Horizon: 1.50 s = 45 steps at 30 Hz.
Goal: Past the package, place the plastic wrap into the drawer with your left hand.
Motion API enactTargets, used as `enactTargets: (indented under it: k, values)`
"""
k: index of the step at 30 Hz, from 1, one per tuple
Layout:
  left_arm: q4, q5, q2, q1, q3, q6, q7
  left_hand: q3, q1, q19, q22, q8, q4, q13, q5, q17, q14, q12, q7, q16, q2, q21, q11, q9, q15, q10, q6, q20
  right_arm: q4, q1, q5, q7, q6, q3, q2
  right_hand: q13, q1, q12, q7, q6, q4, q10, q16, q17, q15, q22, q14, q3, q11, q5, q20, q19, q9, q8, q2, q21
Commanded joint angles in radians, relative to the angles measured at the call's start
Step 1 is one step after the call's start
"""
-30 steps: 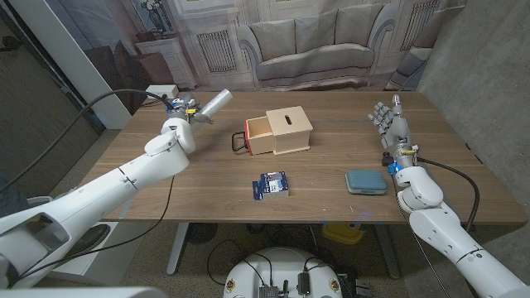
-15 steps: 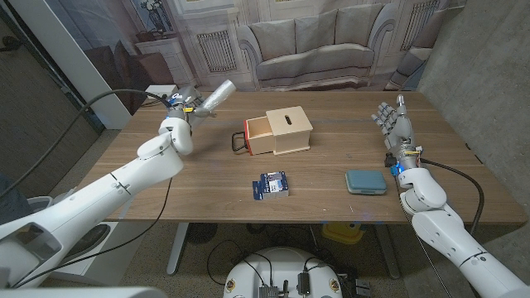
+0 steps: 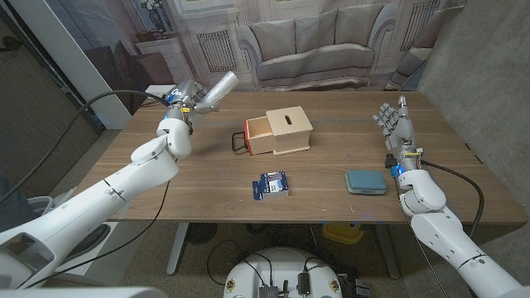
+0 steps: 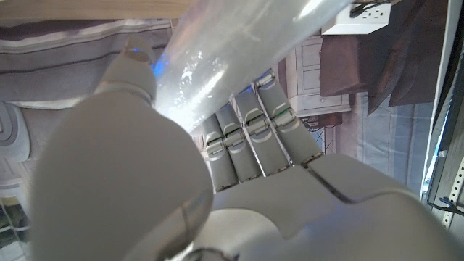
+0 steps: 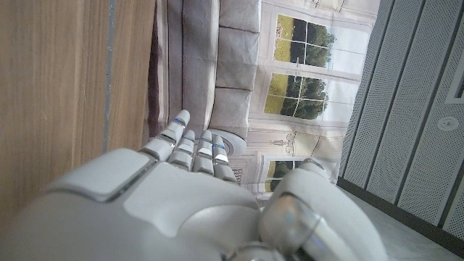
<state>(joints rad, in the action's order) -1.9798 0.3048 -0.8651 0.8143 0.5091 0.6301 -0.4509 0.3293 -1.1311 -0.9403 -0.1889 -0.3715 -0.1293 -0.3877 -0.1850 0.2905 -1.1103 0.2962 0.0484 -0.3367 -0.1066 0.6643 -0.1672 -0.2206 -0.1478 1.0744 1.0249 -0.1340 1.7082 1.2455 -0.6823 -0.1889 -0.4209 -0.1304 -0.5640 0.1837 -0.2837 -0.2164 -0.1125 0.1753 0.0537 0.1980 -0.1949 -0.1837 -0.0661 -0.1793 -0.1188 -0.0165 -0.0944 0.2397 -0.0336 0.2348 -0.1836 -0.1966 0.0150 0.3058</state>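
Note:
My left hand [image 3: 184, 97] is raised over the table's far left and grips a silvery roll of plastic wrap [image 3: 218, 88], which slants up and toward the middle. The left wrist view shows the same roll [image 4: 239, 51] close up, lying across that hand's fingers [image 4: 250, 141]. A small wooden box stands at the far middle, its drawer [image 3: 258, 132] pulled open toward my left, with a red-and-black handle [image 3: 239, 138]. Nearer the front lies a blue package [image 3: 271, 185]. My right hand [image 3: 395, 122] stands at the right side, fingers up and apart, holding nothing.
A teal pad [image 3: 365, 181] lies on the table [image 3: 207, 182] near my right arm. A white power strip [image 3: 161, 90] sits at the far left corner, with a black cable running past my left arm. A printed sofa backdrop stands behind the table.
My left hand has lifted the plastic wrap higher and carried it slightly farther back; the roll tilts more steeply. My right hand has drifted a little toward the right and front.

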Motion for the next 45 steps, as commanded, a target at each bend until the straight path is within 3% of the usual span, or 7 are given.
enactTargets:
  k: [1,12,45]
  values:
    - [-0.021,0.026,0.008,0.061,-0.061,-0.140,-0.077,0.001,-0.177,0.004,-0.004,-0.019,0.003,-0.008,0.001,0.006,-0.065,0.003,0.010,-0.003,0.174,0.008,-0.003,-0.003,-0.088,0.005,0.017,-0.026,0.011,0.012,0.010,-0.024,0.003,0.008,0.007,0.003,-0.002,-0.001,0.002,0.011,0.000,0.007,0.004,-0.003,0.001,-0.001,-0.006,0.004,-0.002,-0.004,0.001,0.009,-0.004,-0.002,0.003,0.000]
    - [0.048,0.067,0.066,0.064,-0.073,-0.265,-0.157,-0.002,-0.175,0.009,-0.004,-0.022,0.005,-0.018,0.001,0.010,-0.064,0.003,0.013,0.000,0.173,0.014,-0.008,-0.003,-0.087,0.010,0.021,-0.025,0.004,0.016,0.008,-0.024,-0.004,0.009,0.015,0.003,-0.002,-0.001,0.004,0.011,0.000,0.009,0.004,-0.003,0.001,-0.002,-0.006,0.005,-0.004,-0.004,0.001,0.010,-0.004,-0.001,0.004,-0.003]
    - [0.211,0.065,0.178,0.036,-0.084,-0.678,-0.235,-0.006,-0.177,0.022,-0.003,-0.034,0.005,-0.038,0.002,0.020,-0.061,-0.007,0.005,0.008,0.169,0.029,-0.010,0.000,-0.087,0.017,0.044,-0.020,0.015,0.037,0.006,-0.024,-0.012,0.027,0.012,0.003,-0.003,0.000,0.005,0.012,-0.001,0.009,0.004,-0.003,-0.001,-0.002,-0.007,0.008,-0.003,-0.005,0.001,0.014,-0.004,-0.001,0.006,-0.012]
